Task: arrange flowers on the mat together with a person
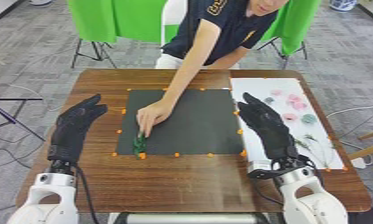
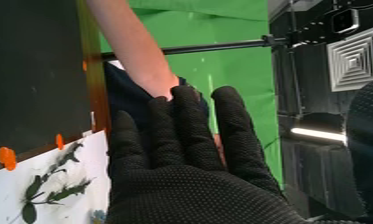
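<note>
Green sprig [image 1: 140, 145] held at blk mat [image 1: 200, 125] by person's hand [image 1: 154, 114], btwn L hand [image 1: 74, 127] & R hand [image 1: 266, 129]. Fingers on both extended/relaxed, nothing gripped. Pink flowers [image 1: 296, 103] laid on white sheet [image 1: 253, 85], right of R fingers.

A brown wooden table [image 1: 213, 185] with a smooth, visibly grained top carries two flat things side by side. A black rectangular mat [image 1: 200, 120] lies across its middle, nearer the far edge than the near one. On the right, just beside the mat, a long white rectangular sheet [image 1: 253, 85] runs from near the far edge towards the near edge. Small orange lumps [image 1: 142, 156] dot the mat's borders, with more along the sheet's near end.
</note>
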Tool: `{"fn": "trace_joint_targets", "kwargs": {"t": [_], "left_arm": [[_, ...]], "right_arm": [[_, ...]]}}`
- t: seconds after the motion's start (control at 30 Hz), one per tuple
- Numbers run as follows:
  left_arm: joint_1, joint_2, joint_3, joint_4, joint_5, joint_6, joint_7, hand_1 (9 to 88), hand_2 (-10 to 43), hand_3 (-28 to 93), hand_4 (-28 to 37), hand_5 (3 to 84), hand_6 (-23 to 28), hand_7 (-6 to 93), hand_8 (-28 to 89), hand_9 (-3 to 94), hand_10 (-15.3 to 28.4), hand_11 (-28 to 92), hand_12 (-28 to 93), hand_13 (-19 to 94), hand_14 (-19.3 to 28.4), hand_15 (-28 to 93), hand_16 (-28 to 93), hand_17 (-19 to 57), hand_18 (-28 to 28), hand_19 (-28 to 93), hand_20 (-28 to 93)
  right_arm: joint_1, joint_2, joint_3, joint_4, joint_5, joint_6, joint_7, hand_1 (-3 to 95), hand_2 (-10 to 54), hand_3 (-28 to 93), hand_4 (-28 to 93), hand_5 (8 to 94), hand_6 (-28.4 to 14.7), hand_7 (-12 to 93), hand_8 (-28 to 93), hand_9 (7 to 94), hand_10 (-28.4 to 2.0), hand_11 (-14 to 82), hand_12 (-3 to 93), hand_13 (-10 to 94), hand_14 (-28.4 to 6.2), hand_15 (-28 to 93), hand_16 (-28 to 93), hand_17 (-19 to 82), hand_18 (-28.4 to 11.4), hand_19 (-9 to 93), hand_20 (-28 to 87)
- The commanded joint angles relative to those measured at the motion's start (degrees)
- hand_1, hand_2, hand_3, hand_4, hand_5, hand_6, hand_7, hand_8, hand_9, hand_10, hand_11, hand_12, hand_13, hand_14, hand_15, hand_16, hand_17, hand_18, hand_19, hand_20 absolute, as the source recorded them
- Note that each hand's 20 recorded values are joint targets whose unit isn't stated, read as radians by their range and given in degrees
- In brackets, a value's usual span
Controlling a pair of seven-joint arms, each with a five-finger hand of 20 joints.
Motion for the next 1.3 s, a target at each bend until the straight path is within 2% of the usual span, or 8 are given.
{"fn": "trace_joint_targets", "kwargs": {"t": [0.03,0.4,0.5,0.9,1.0,1.1,1.17,1.3], "left_arm": [[-0.01,-0.03,-0.15,0.46,-0.29,-0.86,-0.21,27.7,-5.3,63,-19.2,46.7,4.5,11.7,-6,45.5,12.9,21,16,33,16.7,16,6,1.2,14.8,10,19],[-0.28,0.30,0.02,0.70,-0.15,-1.32,0.04,27.9,-5.1,63,-18.8,46.7,4.5,11.6,-6,45.6,12.9,21,16,33,16.6,16,6,1.2,14.8,10,19],[-0.03,0.27,-0.15,0.52,-0.20,-1.19,0.24,27.8,-5.2,63,-18.8,46.7,4.5,11.6,-6,45.6,12.9,21,16,33,16.7,16,6,1.2,14.8,10,19],[0.03,0.30,-0.21,0.45,-0.20,-0.99,0.03,27.9,-5.2,63,-19.1,46.7,4.5,11.6,-6,45.5,12.9,21,16,33,16.7,16,6,1.2,14.9,10,19],[-0.27,0.34,-0.01,0.65,-0.29,-1.13,-0.17,27.9,-5.2,63,-19.0,46.7,4.5,11.6,-6,45.6,12.9,21,16,33,16.6,16,6,1.2,14.8,10,19],[-0.59,0.54,0.08,0.73,-0.14,-1.54,-0.19,27.9,-5.1,63,-19.0,46.7,4.5,11.5,-6,45.6,12.9,21,16,33,16.7,16,6,1.2,14.9,10,19],[-0.54,0.58,-0.51,0.71,-0.22,-2.87,-0.95,28.0,-5.1,63,-19.0,46.7,4.5,11.5,-6,45.7,12.9,21,16,33,16.7,16,6,1.2,14.8,10,19],[-0.06,0.60,-0.74,0.49,-0.10,-2.92,-1.17,28.2,-5.2,63,-19.0,46.5,4.5,11.5,-6,45.3,12.9,20,16,32,16.6,15,6,1.1,14.9,10,18]], "right_arm": [[-0.10,0.01,-0.15,0.14,-0.43,-0.19,-0.51,11.5,-4.4,75,-19,33.0,-3.5,10,-9,36.3,-15.0,3.1,11.2,24,-9.7,7,7,11,-10.6,2,19],[0.15,0.25,0.41,0.11,-0.61,-0.55,-1.17,12.2,-4.7,75,-19,32.9,-3.6,10,-9,36.2,-15.2,3.1,11.3,25,-10.5,8,7,12,-10.6,2,20],[0.12,0.32,0.27,0.13,-0.71,-1.10,-1.12,12.3,-4.8,75,-19,32.9,-3.6,10,-9,36.2,-15.3,3.1,11.4,25,-10.6,8,7,12,-10.7,2,20],[0.14,0.41,0.57,0.21,-0.75,-1.58,-0.98,12.4,-4.9,75,-19,33.1,-3.8,10,-9,36.4,-15.3,3.1,11.4,26,-11.2,8,8,13,-10.2,2,20],[0.02,0.47,0.52,0.21,-0.47,-1.14,-0.81,12.4,-5.0,75,-19,33.4,-3.8,11,-9,36.7,-15.3,3.2,11.4,26,-11.2,8,8,13,-10.2,2,20],[0.06,0.51,0.56,0.26,-0.95,-1.21,-1.52,12.8,-6.3,75,-19,33.8,-3.7,11,-9,37.5,-15.3,3.4,11.4,27,-11.1,8,8,14,-10.2,2,20],[0.12,0.65,0.40,0.37,-0.83,-1.18,-1.83,13.5,-7.3,75,-19,33.9,-3.8,11,-9,37.8,-15.3,3.5,11.5,28,-10.9,9,8,14,-10.5,2,20],[0.17,1.17,0.07,0.07,-1.91,0.56,-3.35,16.0,-9.3,75,-20,33.3,-3.8,12,-10,38.8,-15.1,3.8,11.8,29,-10.9,10,8,17,-12.4,3,20]]}}
